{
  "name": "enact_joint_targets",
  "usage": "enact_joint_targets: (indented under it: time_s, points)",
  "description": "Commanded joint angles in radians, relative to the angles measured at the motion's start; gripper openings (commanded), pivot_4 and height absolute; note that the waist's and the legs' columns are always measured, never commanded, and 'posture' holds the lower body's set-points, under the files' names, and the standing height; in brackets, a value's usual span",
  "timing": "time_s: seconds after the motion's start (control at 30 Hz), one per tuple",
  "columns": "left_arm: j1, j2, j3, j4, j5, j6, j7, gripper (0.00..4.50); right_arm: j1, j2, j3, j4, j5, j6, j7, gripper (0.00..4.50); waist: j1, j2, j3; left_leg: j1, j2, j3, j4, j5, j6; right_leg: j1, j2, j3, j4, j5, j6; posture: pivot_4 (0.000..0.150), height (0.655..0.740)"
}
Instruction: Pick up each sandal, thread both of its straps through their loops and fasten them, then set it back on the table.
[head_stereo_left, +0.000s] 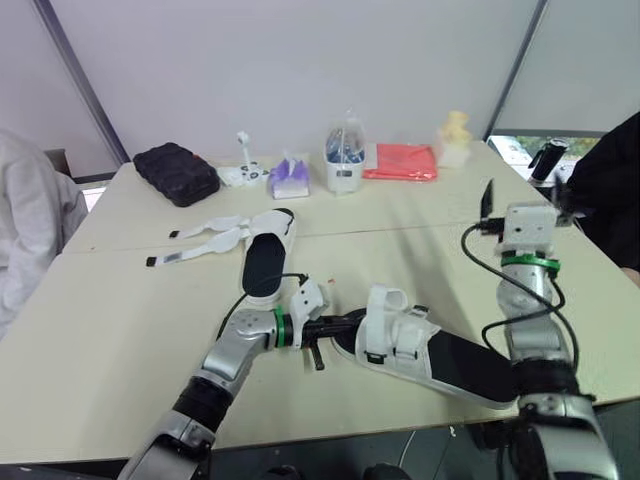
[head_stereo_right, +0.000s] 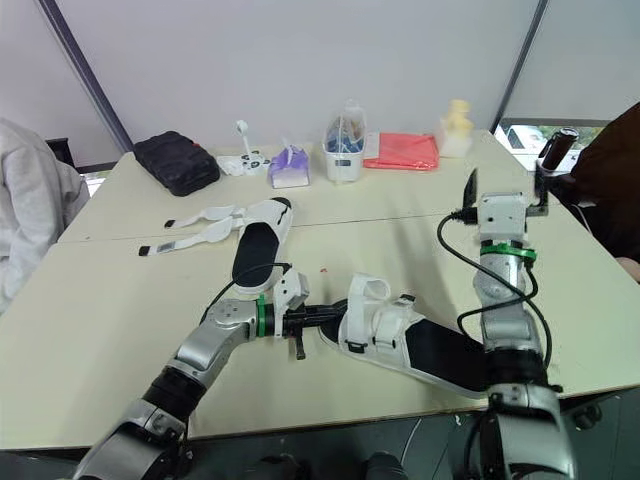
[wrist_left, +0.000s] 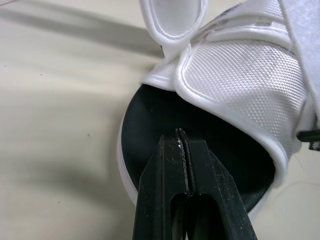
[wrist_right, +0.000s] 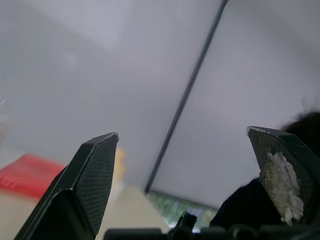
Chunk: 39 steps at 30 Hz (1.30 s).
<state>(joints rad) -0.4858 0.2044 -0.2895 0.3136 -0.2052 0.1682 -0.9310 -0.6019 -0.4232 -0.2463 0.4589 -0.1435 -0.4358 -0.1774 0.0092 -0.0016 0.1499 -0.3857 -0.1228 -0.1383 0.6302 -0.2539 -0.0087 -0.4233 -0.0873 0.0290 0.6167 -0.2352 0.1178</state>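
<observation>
Sandal nearest the robot (head_stereo_left: 400, 340) lies flat on the worktop (head_stereo_left: 120, 320) by its front edge. The left claw (wrist_left: 182, 137) is closed, tips pressed together over the black footbed at the strapped end, with nothing seen between them, probably steadying or nudging. The right claw (wrist_right: 182, 132) is raised, wide open and empty, likely parked clear. The sandal's long axis runs diagonally, the strapped end, likely the toe, at the left claw and the bare footbed toward the right arm. Second sandal (head_stereo_left: 268, 250) lies farther back with its straps (head_stereo_left: 205, 235) splayed loose.
</observation>
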Motion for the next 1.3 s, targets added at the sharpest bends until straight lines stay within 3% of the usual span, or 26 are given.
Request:
enact_joint_targets:
  time_s: [0.03,0.17,0.3,0.43,0.83,0.97,1.07,1.3]
  points:
    - [-0.017,-0.034,0.045,0.039,-0.003,0.026,0.068,0.0,0.057,0.071,-0.009,-0.116,0.289,0.088,0.229,4.43,-0.004,-0.001,0.0,0.001,0.001,0.0,0.0,0.0,0.001,0.002,0.0,0.0,-0.001,0.0,0.0,0.15,0.74]
    - [-0.02,-0.063,0.047,0.035,-0.012,0.042,0.075,0.0,0.173,0.069,-0.007,-0.372,0.553,0.361,0.42,4.43,0.001,0.001,0.001,-0.001,-0.001,-0.001,0.001,-0.003,0.006,0.001,0.0,-0.001,-0.001,0.0,0.0,0.15,0.74]
    - [0.0,-0.077,0.025,0.024,0.001,0.038,0.071,0.0,0.395,-0.13,-0.006,-0.703,0.837,0.718,0.67,4.43,0.011,0.001,0.001,-0.003,-0.001,-0.001,0.002,-0.004,0.007,-0.001,0.0,-0.001,-0.001,0.0,0.0,0.15,0.74]
    - [0.014,-0.121,0.019,0.042,0.012,0.012,0.106,0.0,0.564,-0.275,-0.053,-0.871,0.988,0.925,0.748,4.43,0.006,0.001,0.001,-0.004,0.0,-0.002,0.001,-0.006,0.01,-0.001,-0.002,-0.002,-0.003,0.0,0.0,0.15,0.74]
    - [0.004,-0.242,-0.018,0.15,0.076,-0.073,0.156,0.0,0.88,-0.415,-0.279,-1.149,1.361,1.232,0.75,4.43,0.059,-0.001,0.002,-0.006,-0.001,-0.001,0.016,-0.01,0.015,0.006,-0.003,-0.005,-0.004,-0.001,0.002,0.15,0.74]
    - [-0.008,-0.22,-0.056,0.181,0.119,-0.101,0.118,0.0,1.016,-0.449,-0.311,-1.201,1.34,1.267,0.794,4.43,0.063,-0.002,0.002,-0.004,-0.002,-0.001,0.018,-0.011,0.017,0.011,-0.005,-0.006,-0.007,-0.003,0.005,0.15,0.74]
    - [-0.007,-0.201,-0.074,0.177,0.133,-0.1,0.085,0.0,1.008,-0.434,-0.307,-1.202,1.316,1.24,0.77,4.43,0.058,-0.002,0.002,-0.004,-0.002,0.0,0.018,-0.011,0.018,0.011,-0.006,-0.006,-0.007,-0.003,0.005,0.15,0.74]
    - [0.03,-0.171,-0.115,0.093,0.127,-0.043,0.015,0.0,0.875,-0.477,-0.273,-1.202,1.455,1.291,0.704,4.43,0.064,-0.005,0.004,-0.004,-0.002,-0.002,0.017,-0.012,0.018,0.012,-0.006,-0.007,-0.007,-0.003,0.006,0.15,0.74]
